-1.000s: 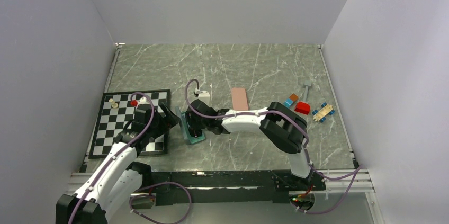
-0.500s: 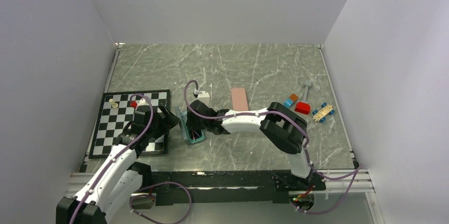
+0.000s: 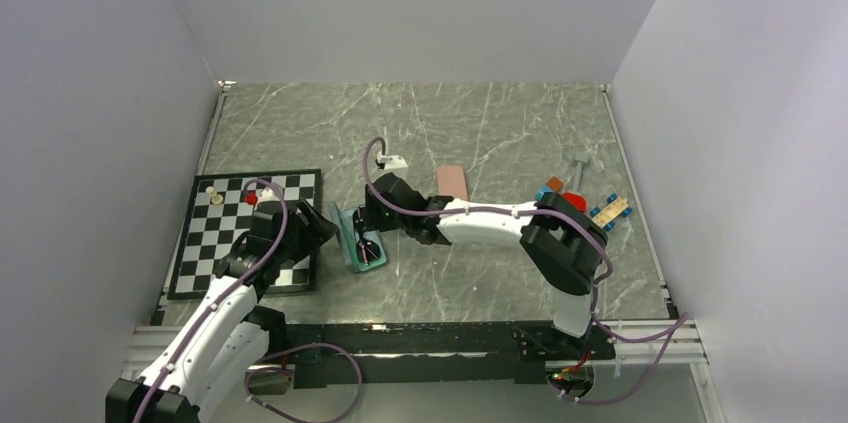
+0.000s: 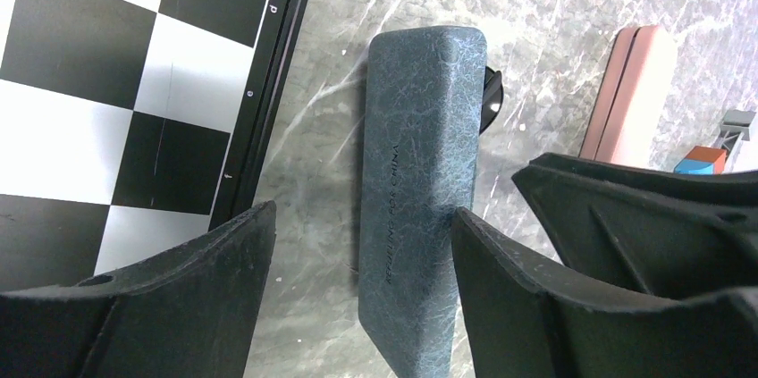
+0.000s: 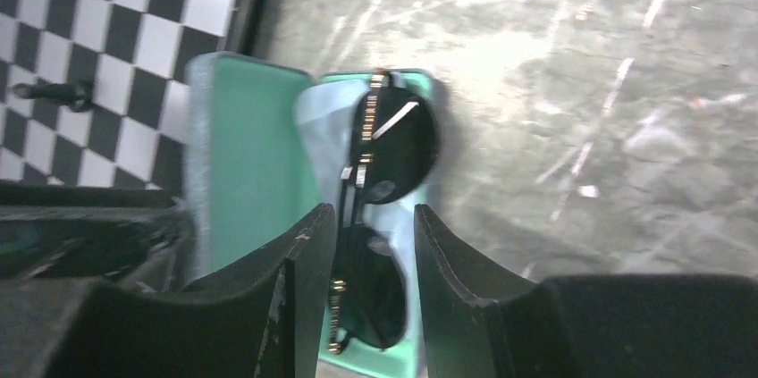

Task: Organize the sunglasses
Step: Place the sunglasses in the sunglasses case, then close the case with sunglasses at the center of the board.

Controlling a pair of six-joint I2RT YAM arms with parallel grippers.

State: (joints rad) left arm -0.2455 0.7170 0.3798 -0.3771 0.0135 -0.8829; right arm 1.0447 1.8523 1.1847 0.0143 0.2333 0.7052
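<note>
Both end effectors (image 4: 362, 217) (image 5: 374, 217) — fingers apart.

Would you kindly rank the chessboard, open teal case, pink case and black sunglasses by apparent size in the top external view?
Largest to smallest:
1. chessboard, though partly under the left arm
2. open teal case
3. pink case
4. black sunglasses, lying inside the teal case

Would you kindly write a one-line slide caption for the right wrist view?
Black sunglasses lie in the open green case, the right gripper open over them.
</note>
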